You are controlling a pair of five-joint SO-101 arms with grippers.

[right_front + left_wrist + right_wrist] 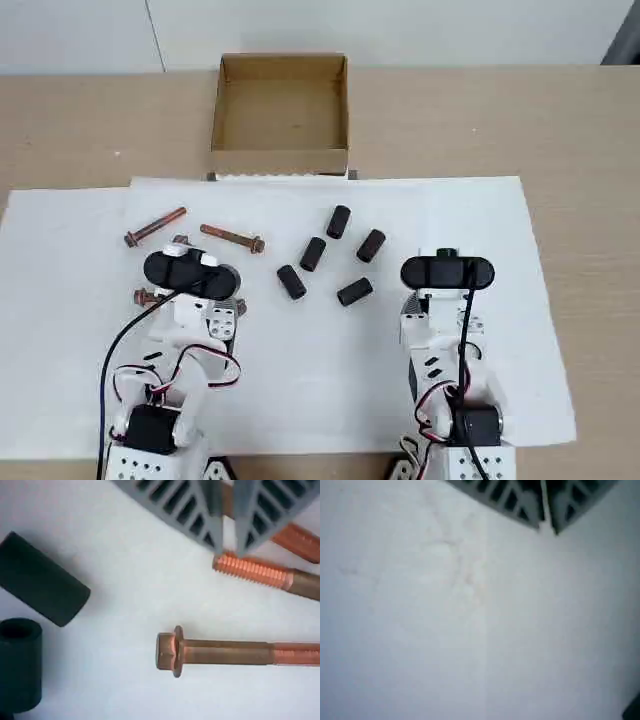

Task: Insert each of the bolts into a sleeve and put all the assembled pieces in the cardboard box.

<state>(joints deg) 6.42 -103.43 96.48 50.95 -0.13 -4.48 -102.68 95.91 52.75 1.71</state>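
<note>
Bolt pickup was in hand: left gripper (227, 550), clenched empty, hung over a bolt (255, 571); right gripper (547, 527) clenched empty. Next move probably required opening and straddling.

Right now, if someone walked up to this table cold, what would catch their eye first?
Probably the five black sleeves scattered in the middle of the white paper. Then the copper bolts on the left arm's side, the left end effector poised at one bolt's threaded tip, and the empty cardboard box beyond the paper.
</note>
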